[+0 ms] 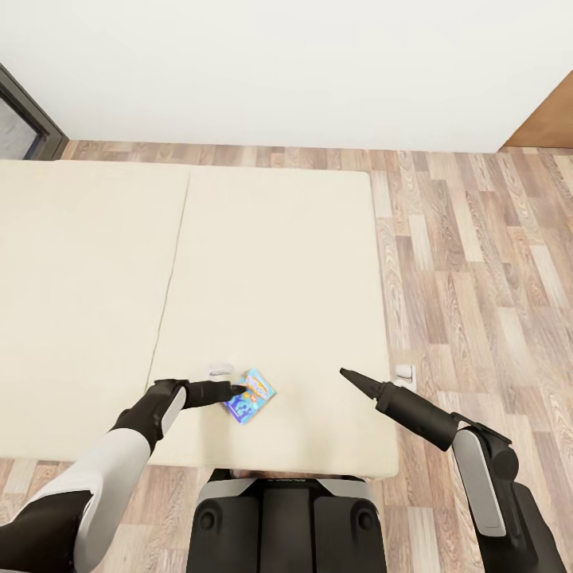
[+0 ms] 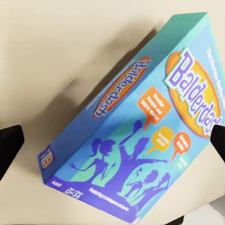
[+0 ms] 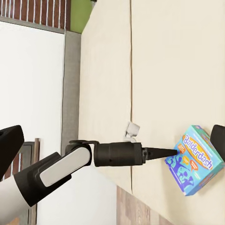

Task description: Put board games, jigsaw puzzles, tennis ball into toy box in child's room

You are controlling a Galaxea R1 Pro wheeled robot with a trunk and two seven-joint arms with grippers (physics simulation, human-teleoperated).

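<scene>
from the head view the board game lies flat near the bed's front edge, just off the left gripper tip, well apart from the right gripper; i can't tell either's jaw gap here. the left wrist view shows the box lying between wide-apart fingertips, long axis diagonal. the right wrist view shows the left gripper's tip touching the box, wood floor beyond the bed; its own fingers stand wide.
</scene>
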